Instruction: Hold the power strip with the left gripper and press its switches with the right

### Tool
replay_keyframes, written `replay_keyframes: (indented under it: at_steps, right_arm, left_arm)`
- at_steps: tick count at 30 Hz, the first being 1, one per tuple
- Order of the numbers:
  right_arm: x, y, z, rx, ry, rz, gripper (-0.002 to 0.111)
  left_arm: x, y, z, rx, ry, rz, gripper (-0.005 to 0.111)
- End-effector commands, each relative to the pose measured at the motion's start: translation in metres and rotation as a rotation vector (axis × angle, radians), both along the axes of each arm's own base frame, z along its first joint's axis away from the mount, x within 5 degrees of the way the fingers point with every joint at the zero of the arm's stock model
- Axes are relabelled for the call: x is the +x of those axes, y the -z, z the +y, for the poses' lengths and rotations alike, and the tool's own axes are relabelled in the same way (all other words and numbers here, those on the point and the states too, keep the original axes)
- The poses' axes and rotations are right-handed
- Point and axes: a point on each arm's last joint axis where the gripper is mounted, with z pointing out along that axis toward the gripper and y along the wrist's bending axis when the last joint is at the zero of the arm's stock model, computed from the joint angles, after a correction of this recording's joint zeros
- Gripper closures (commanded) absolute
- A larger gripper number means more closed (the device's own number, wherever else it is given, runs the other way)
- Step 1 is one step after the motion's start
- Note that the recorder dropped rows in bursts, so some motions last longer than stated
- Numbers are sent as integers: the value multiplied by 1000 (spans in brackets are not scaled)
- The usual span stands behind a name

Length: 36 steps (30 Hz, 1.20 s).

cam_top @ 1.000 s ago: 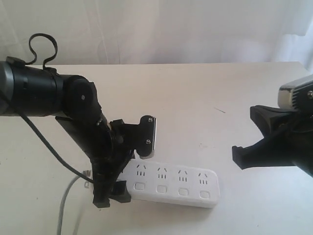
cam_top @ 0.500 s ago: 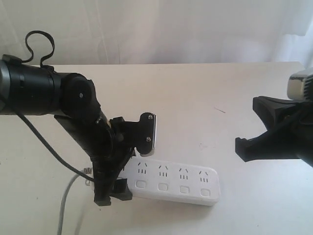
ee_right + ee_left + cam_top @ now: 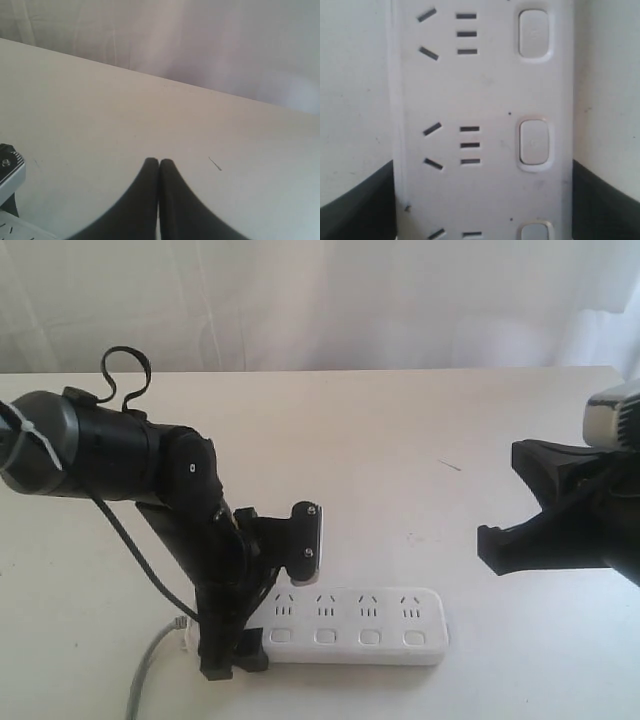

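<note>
We see the power strip [image 3: 360,625] lying flat on the white table [image 3: 400,440], its left end clamped by the left gripper [image 3: 272,592]. The right gripper [image 3: 159,163], fingertips pressed together, hangs well right of the switches [image 3: 369,637].

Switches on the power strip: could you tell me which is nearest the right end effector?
The switch at the end of the power strip away from the cord: rightmost of four showing in the exterior view, toward the right end effector.
</note>
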Motion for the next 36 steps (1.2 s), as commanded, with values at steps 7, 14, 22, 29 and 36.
replay_keyframes:
  at_steps: [7,14,22,29,36]
  right_arm:
    - [0,-2,0,-9,-6,-17,108]
    - [0,-2,0,-5,-5,-15,108]
    - [0,-2,-1,-6,3,-18,108]
    - [1,-3,-3,-9,28,-28,108]
    - [2,-4,-7,-9,69,-42,108]
  left_arm:
    - [2,26,7,116,-102,68,1]
    - [-1,19,14,188,-86,68,1]
    - [-5,-35,17,91,-73,-80,2]
    - [-18,-92,26,-11,-83,-222,2]
    - [-42,-143,38,-140,-119,-315,2]
